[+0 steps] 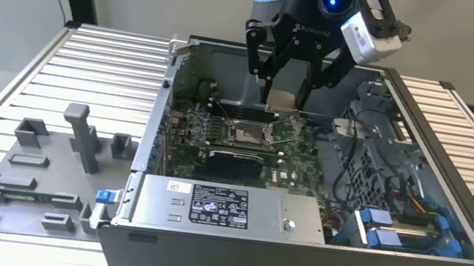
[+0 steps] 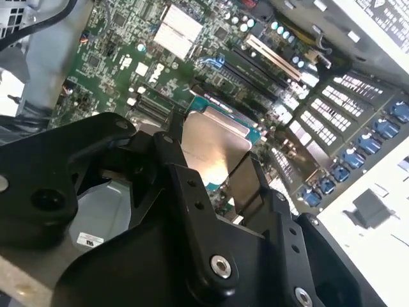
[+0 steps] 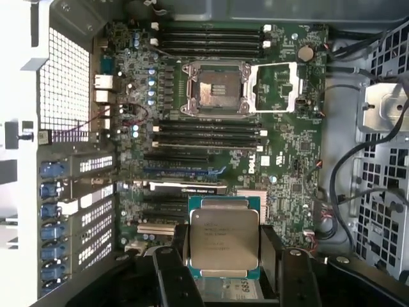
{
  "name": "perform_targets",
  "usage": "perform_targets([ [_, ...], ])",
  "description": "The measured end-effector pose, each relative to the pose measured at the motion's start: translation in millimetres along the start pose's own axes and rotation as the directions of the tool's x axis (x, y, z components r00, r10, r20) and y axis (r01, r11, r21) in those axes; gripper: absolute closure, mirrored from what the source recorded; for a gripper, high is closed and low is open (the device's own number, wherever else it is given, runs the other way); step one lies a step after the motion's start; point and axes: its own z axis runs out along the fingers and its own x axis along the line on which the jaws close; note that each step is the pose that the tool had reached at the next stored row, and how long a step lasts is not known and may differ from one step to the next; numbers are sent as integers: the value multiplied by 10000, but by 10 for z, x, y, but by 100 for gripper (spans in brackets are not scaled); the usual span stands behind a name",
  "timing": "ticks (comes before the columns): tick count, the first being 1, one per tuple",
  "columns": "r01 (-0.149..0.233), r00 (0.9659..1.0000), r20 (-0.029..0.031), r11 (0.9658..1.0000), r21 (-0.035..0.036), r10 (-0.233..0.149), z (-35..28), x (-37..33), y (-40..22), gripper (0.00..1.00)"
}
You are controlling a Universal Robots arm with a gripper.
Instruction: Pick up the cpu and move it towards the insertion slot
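— Has it got the chip?

— Yes, the gripper (image 3: 225,256) is clamped on the cpu (image 3: 224,238), one black finger (image 3: 273,256) on each side, plate held flat over the green board (image 3: 281,160).

— And the insertion slot (image 3: 217,89)?

— Well apart, straight ahead across the memory slots (frame flipped open beside it). In the exterior view the gripper (image 1: 283,101) hangs just behind the insertion slot (image 1: 250,134), inside the case (image 1: 313,254).

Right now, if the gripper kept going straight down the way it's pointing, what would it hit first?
Probably the green circuit board just behind the insertion slot, not the slot itself. The gripper holds the cpu above it; depth is unclear.
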Motion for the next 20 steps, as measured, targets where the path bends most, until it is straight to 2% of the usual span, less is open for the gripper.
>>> perform_targets([
  [7, 0, 10000, 0, 10000, 1, 0, 7, -5, 229, 100],
  [16, 0, 10000, 0, 10000, 0, 0, 34, -13, 600, 100],
  [20, 0, 10000, 0, 10000, 1, 0, 44, -17, 745, 100],
])
